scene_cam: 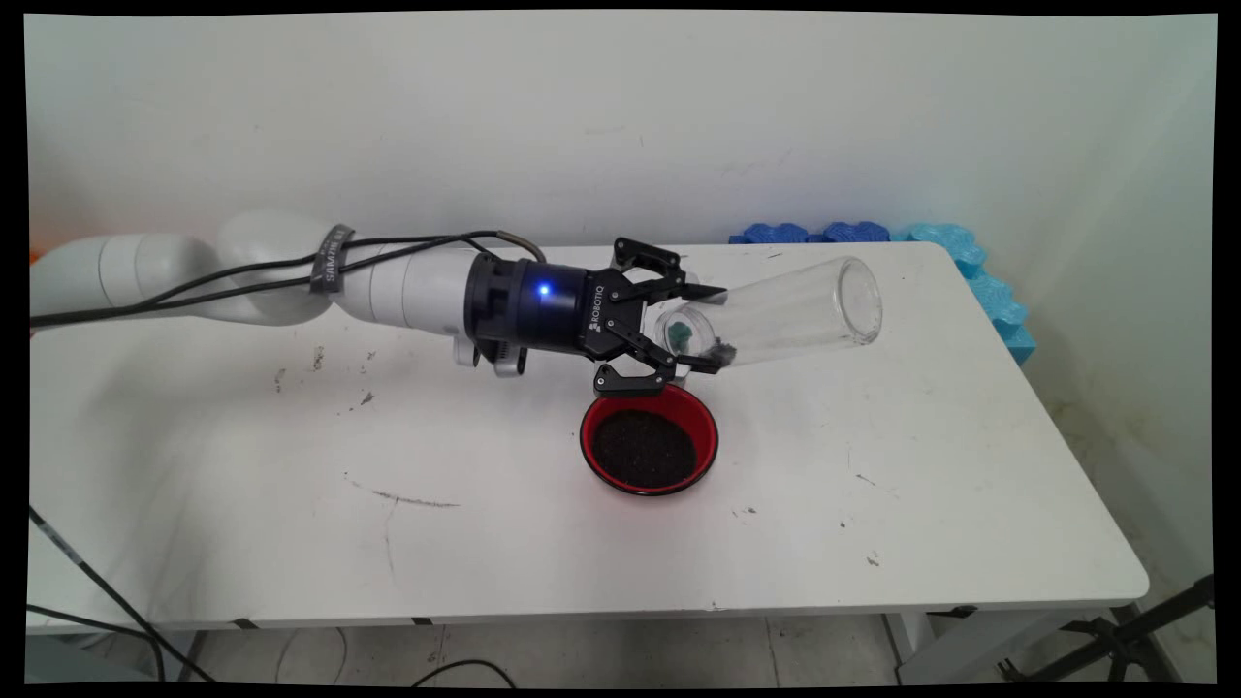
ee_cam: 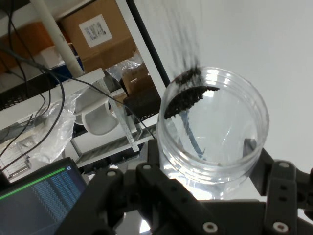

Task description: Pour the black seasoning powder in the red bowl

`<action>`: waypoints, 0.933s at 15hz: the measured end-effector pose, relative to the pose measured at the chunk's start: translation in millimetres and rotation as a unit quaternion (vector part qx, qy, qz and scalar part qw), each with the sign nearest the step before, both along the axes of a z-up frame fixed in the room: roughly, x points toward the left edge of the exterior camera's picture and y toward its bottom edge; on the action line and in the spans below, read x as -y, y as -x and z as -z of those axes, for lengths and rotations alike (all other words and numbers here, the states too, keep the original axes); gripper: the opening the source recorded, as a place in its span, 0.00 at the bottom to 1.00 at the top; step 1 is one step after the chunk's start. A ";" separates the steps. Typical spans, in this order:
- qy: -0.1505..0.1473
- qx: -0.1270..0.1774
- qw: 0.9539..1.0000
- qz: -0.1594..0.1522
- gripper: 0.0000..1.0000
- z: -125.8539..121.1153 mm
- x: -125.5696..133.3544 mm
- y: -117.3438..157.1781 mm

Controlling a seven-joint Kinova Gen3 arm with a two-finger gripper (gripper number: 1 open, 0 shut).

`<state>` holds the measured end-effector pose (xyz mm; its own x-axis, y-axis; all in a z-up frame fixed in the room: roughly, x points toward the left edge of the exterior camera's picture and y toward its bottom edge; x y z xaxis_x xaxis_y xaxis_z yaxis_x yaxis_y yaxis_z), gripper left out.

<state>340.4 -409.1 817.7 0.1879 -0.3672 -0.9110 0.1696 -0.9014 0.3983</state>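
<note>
White wall backs a white surface (scene_cam: 873, 504), scuffed with a few dark marks, with blue foam pieces (scene_cam: 970, 267) at its far right corner. Reaching in from the left, the arm's black hand (scene_cam: 713, 328) is clamped around one end of a clear plastic jar (scene_cam: 800, 310), holding it tipped on its side above the surface. Directly beneath the hand sits a red bowl (scene_cam: 596, 436) holding a mound of dark granules (scene_cam: 645, 449).

Judging by how things lie, most of the dark material is already in the bowl; only a small clump clings inside the jar near the gripped end, so the emptying looks nearly complete.

From the main view come the bowl and the jar's position over it, which the hand view misses. The hand view, looking into the jar, shows the leftover granules along its inner wall, and it alone shows shelves, cardboard boxes (ee_cam: 98, 34) and a monitor (ee_cam: 41, 203) beyond.
</note>
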 end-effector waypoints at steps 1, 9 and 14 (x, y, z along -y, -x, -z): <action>0.002 -0.002 1.000 0.001 0.00 0.3 -0.3 -0.6; 0.011 -0.007 1.000 0.006 0.00 3.7 -1.6 -5.4; 0.014 -0.007 1.000 0.009 0.00 5.7 -2.3 -8.4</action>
